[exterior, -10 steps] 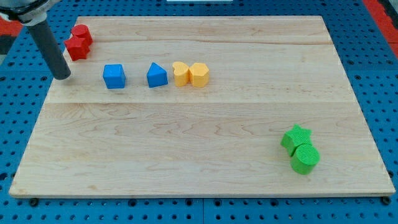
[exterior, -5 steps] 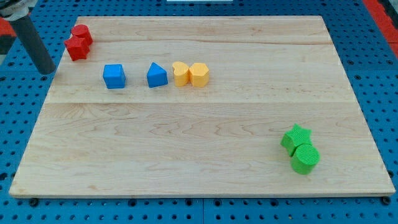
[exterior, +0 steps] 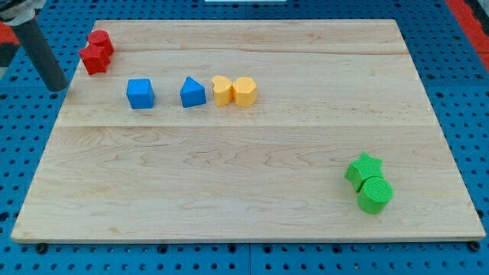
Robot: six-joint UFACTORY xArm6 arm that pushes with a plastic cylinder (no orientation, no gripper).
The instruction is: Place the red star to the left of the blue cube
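Two red blocks touch at the board's upper left: one (exterior: 94, 59) nearer the view's bottom and one (exterior: 100, 40) behind it. The nearer of them is the star. The blue cube (exterior: 140, 93) sits to the right of and below them, apart from them. My tip (exterior: 56, 86) is at the board's left edge, left of the red pair and a little below it, touching no block. The dark rod rises from it toward the view's top left.
A blue wedge-shaped block (exterior: 192, 92) sits right of the blue cube. Two yellow blocks (exterior: 221, 90) (exterior: 244, 91) touch each other just right of it. A green star (exterior: 364, 168) and a green cylinder (exterior: 374, 194) sit together at the lower right. The wooden board (exterior: 244, 221) lies on a blue pegboard.
My tip moved left and slightly up, from near the blue cube's left to the board's left edge, then stayed still. No block has moved.
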